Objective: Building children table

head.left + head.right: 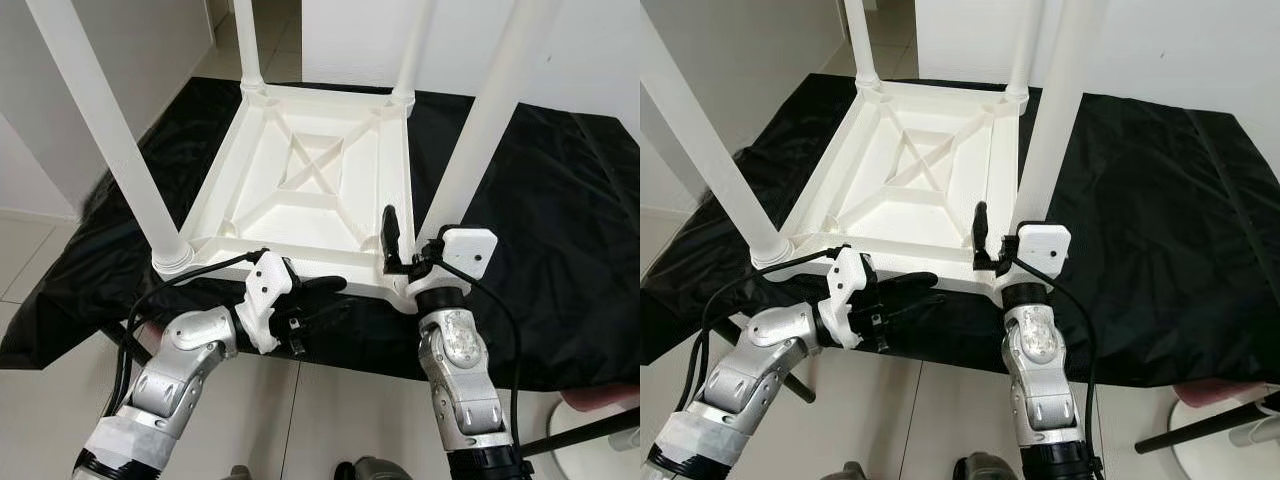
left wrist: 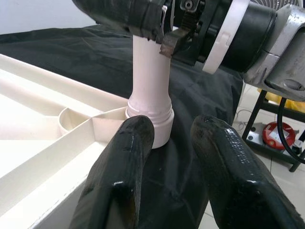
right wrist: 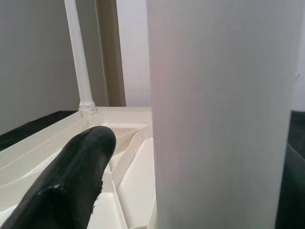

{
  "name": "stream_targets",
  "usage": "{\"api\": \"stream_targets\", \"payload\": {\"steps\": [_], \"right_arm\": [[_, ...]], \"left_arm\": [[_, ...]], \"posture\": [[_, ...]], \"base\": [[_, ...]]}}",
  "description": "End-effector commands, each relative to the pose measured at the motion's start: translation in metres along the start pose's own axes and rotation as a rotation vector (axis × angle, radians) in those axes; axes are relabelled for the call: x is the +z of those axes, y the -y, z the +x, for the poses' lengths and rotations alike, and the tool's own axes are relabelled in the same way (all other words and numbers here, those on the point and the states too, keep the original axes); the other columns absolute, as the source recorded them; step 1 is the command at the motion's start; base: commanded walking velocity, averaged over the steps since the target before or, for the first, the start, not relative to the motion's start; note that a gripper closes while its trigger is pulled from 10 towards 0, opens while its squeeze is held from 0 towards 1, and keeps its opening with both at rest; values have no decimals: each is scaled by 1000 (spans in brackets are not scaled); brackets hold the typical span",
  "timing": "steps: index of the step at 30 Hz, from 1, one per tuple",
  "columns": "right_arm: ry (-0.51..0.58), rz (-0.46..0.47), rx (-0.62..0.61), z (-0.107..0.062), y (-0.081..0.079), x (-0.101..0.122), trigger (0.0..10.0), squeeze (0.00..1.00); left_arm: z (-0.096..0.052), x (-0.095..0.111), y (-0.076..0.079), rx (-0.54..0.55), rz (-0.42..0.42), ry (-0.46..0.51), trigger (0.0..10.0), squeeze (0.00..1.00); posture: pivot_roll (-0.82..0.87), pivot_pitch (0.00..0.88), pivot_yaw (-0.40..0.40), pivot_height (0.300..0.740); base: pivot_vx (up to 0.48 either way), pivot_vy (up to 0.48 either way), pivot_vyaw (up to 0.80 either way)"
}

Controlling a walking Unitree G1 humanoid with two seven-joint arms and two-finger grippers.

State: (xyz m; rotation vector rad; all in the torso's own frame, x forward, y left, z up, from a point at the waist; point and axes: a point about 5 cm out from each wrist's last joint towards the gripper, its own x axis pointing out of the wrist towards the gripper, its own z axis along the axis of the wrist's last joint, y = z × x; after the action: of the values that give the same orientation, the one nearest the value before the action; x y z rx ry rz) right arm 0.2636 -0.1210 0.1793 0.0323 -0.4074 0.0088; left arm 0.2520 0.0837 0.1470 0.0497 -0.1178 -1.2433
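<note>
A white children's table (image 1: 228, 160) lies upside down on a black cloth (image 1: 540, 230), its legs pointing up. My right gripper (image 1: 420, 236) straddles the near-right leg (image 1: 482, 125) just above its socket. One black finger (image 1: 390, 235) stands upright to the left of the leg. In the right wrist view a narrow gap separates that finger (image 3: 71, 176) from the leg (image 3: 219, 114). My left gripper (image 1: 335, 298) hovers at the table's front edge, open and empty. It points at the same leg's collar (image 2: 150, 112).
The near-left leg (image 1: 110, 130) rises close by my left arm, and two far legs stand at the back. The cloth's front edge hangs over pale tiled floor (image 1: 330, 420). A white round base (image 1: 600, 440) and a black stand sit at the lower right.
</note>
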Motion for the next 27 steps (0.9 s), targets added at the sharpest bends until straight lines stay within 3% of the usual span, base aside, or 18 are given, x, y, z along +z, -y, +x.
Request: {"api": "stream_targets", "payload": {"steps": [1, 2, 3, 5, 7, 10, 11, 13, 14, 22, 24, 27], "right_arm": [[7, -11, -31, 2, 1, 5, 0, 0], [7, -11, -31, 2, 1, 5, 0, 0], [15, -21, -68, 3, 3, 9, 10000, 0], [16, -22, -76, 3, 3, 10, 10000, 0], [-14, -14, -108, 1, 4, 7, 0, 0], [-21, -12, -113, 0, 4, 6, 0, 0], [-31, -14, -125, 0, 4, 5, 1961, 0], [-31, -14, -125, 0, 4, 5, 1961, 0], [-39, -9, -137, -1, 5, 5, 10000, 0], [-85, 45, -217, -2, 12, 3, 10000, 0], [-102, 141, -283, -3, 17, 2, 10000, 0], [-113, 200, -327, -5, 21, 2, 10000, 0]], "left_arm": [[4, 4, 0, 12, 20, -2, 10000, 0], [4, 4, 0, 12, 20, -2, 10000, 0], [6, 4, 1, 4, 27, -1, 10000, 0], [7, 4, 2, 3, 30, 0, 10000, 0], [7, 3, 2, 0, 28, -5, 10000, 0], [7, 3, 2, 0, 27, -7, 10000, 0], [7, 4, 1, 7, 25, -5, 10000, 0], [7, 4, 1, 7, 25, -5, 10000, 0], [6, 6, 0, 18, 40, -4, 10000, 0], [4, 15, -11, 58, 86, 5, 10000, 0], [6, 19, -10, 33, 109, 0, 10000, 0], [7, 21, -7, 13, 118, -5, 10000, 0]], "posture": [[3, 0, -12, 740], [3, 0, -12, 740], [-1, 2, -13, 740], [-1, 4, -13, 740], [0, 9, -13, 740], [0, 9, -13, 740], [-1, 11, -11, 740], [-1, 11, -11, 740], [0, 15, -9, 740], [-1, 28, -9, 740], [-6, 33, -8, 740], [-6, 36, -7, 740]], "base": [[0, 0, 0], [0, 0, 0], [0, 0, 0], [0, 0, 0], [0, 0, 0], [0, 0, 0], [0, 0, 0], [0, 0, 0], [0, 0, 0], [0, 0, 0], [0, 0, 0], [0, 0, 0]]}}
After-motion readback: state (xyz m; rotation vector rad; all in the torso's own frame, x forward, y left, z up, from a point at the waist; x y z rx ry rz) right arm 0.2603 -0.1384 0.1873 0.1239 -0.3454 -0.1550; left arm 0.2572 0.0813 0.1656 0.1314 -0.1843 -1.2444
